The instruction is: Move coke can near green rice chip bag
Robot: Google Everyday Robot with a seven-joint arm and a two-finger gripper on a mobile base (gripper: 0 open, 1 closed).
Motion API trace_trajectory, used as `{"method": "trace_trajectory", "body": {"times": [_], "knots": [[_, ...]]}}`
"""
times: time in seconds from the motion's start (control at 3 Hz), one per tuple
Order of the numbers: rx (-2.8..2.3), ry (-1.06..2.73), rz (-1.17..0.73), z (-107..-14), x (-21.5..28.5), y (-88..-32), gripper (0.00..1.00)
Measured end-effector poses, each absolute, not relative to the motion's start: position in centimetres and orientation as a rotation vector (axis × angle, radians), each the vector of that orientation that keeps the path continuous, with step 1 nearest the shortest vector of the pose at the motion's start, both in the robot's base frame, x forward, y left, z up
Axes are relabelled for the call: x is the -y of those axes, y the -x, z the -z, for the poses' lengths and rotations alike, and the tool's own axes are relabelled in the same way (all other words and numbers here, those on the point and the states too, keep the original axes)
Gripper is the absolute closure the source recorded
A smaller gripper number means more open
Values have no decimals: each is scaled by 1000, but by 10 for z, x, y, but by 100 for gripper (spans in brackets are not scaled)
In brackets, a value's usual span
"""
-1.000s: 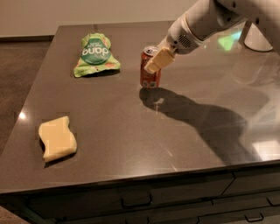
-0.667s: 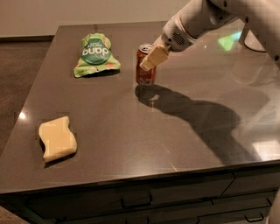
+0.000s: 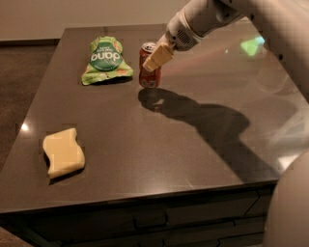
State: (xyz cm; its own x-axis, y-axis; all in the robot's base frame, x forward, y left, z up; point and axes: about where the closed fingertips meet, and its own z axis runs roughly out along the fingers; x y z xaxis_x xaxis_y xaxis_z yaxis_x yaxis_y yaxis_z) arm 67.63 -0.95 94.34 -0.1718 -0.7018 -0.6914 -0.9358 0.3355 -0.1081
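The gripper [image 3: 152,59] is clamping its fingers on the upright coke can [image 3: 149,78] (just beside the green rice chip bag [image 3: 104,60]) over the table [image 3: 145,159].

Single arm [image 3: 212,13] enters from upper right, white casing, sloping down and left. Wrist [image 3: 181,33] is a white cylinder with a vented grey patch, angled downward. Gripper [image 3: 150,60] sits at the arm's low left end, clamped on the upper half of the coke can [image 3: 148,78]. One tan finger [image 3: 159,56] lies diagonally across the can's front; the other is hidden behind it. A pale rounded body part [image 3: 289,207] fills the lower right corner.
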Motion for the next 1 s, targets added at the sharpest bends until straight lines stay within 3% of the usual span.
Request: {"method": "trace_trajectory", "body": {"times": [0.33,1.0], "knots": [[-1936,1454,-463,-938,-5,-684,100],[-1927,1485,-465,-927,-30,-694,60]]}}
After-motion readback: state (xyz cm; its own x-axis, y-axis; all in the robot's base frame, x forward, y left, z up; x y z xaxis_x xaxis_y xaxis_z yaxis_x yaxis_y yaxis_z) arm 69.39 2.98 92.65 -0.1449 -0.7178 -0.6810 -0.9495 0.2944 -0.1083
